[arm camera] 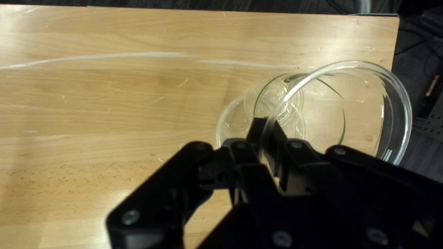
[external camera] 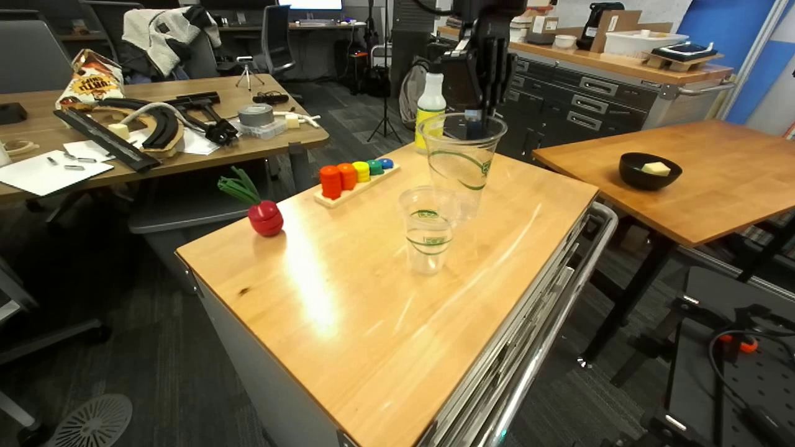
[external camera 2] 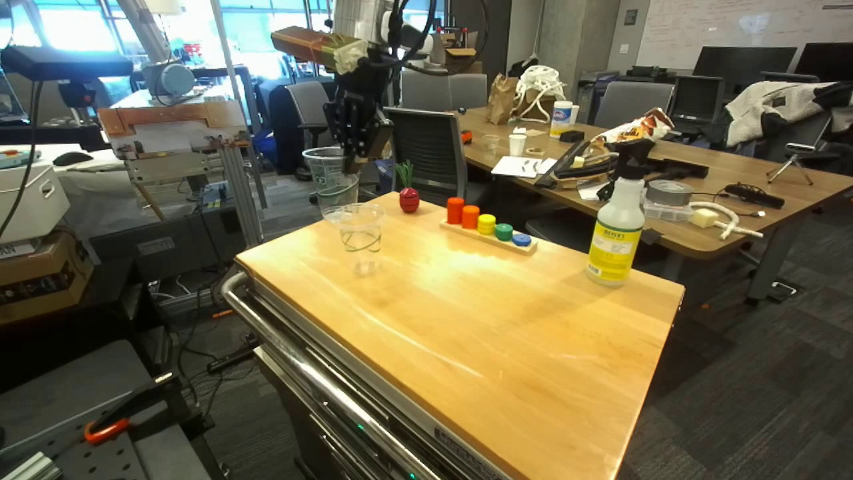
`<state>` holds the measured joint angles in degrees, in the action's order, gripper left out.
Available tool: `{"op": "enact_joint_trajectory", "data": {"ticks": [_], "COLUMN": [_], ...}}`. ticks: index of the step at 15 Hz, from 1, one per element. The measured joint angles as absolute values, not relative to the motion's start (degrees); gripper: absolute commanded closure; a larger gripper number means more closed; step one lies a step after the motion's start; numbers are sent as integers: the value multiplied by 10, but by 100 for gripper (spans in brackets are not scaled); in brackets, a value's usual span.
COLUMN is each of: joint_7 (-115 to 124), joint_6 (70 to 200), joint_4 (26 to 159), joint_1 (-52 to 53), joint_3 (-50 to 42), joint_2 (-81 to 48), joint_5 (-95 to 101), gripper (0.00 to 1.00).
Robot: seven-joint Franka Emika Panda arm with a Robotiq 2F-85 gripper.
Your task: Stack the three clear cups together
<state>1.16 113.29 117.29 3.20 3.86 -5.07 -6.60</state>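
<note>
Plastic in the held cup [external camera: 462,164] looked thin, so I judged it light, smooth enough to slip, and springy; a hard squeeze could crease or crack the wall. The thicker-looking rim seemed the best place to take hold, gently. The end effector [arm camera: 267,131] had it there, one side of the rim pinched between its fingers [arm camera: 256,128], and the rest of the cup hung out beside them, roughly upright. The standing cup [external camera 2: 362,241] was on the desk [external camera 2: 480,320] below. Relative to the standing cup, the end effector was higher and near; the held cup's base was close to the standing cup's rim, though whether over it or just beside it I could not tell. Whether a third cup was nested there I could not tell.
</note>
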Motion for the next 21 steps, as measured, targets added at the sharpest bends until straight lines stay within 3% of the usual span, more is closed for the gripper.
{"op": "enact_joint_trajectory", "data": {"ticks": [15,16,18,21], "joint_7": [-12,-13,-18,-27], "joint_6": [1190,1196,1207,1213], "joint_4": [1173,1173,1172,1170], "joint_1": [33,33,34,36], "joint_3": [41,41,42,43], "joint_2": [-87,-94,-107,-117], "joint_5": [-52,-50,-47,-36], "gripper": [99,69,61,38]}}
